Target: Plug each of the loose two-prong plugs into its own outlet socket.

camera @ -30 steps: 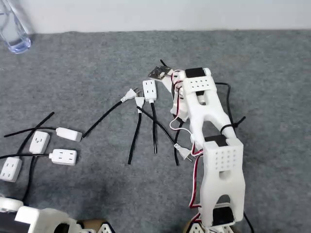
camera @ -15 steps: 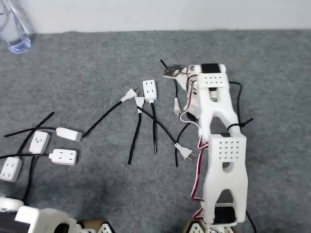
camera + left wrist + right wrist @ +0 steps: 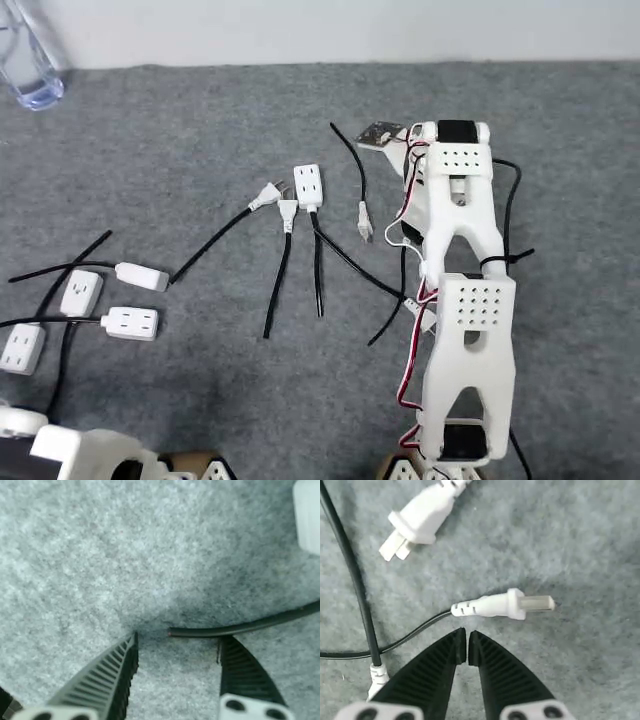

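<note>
Plugs (image 3: 288, 210) lie loose on the grey mat (image 3: 150, 150), none in the white socket (image 3: 307, 185). The right arm (image 3: 465, 300) has swung away from that socket since a second ago, uncovering one plug (image 3: 365, 226) beside it, so insertion probably must restart. The right gripper (image 3: 467, 632) is closed on nothing, a plug (image 3: 505, 604) just past its tips. The left gripper (image 3: 177, 637) gapes wide around a black cord end (image 3: 200, 631).

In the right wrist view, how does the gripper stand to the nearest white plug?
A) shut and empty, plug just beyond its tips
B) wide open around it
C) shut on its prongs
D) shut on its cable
A: the right gripper is shut on nothing; the white plug lies on the carpet beyond it.
</note>
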Motion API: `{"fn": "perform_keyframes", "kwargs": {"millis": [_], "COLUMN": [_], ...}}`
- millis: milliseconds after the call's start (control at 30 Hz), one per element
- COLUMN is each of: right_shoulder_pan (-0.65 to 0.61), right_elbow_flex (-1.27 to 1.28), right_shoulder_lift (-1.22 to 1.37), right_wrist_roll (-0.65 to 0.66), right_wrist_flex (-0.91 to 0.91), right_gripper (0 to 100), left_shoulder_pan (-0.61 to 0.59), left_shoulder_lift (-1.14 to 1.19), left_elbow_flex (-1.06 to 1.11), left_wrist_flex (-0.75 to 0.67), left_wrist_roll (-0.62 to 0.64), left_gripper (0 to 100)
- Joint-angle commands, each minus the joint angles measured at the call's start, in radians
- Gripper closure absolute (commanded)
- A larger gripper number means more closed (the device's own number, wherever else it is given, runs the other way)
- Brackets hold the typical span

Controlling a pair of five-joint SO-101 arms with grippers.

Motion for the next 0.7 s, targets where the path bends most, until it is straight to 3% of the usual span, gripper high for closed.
{"fn": "perform_keyframes", "kwargs": {"millis": [0,200,667], "right_shoulder_pan": [0.004,0.002,-0.133], "right_elbow_flex": [-0.060,-0.057,-0.011], "right_shoulder_lift": [-0.044,-0.031,-0.024], "right_wrist_roll": [-0.048,-0.055,-0.081], "right_wrist_flex": [0.041,0.044,0.012], "right_gripper": [95.8,71.6,74.5], "left_shoulder_pan": [0.029,0.029,0.029], "left_shoulder_lift": [0.008,0.008,0.008], "left_elbow_flex": [0.008,0.008,0.008], "left_wrist_flex": [-0.032,-0.032,-0.032], "left_wrist_roll": [0.006,0.006,0.006], "left_gripper": [75,75,75]}}
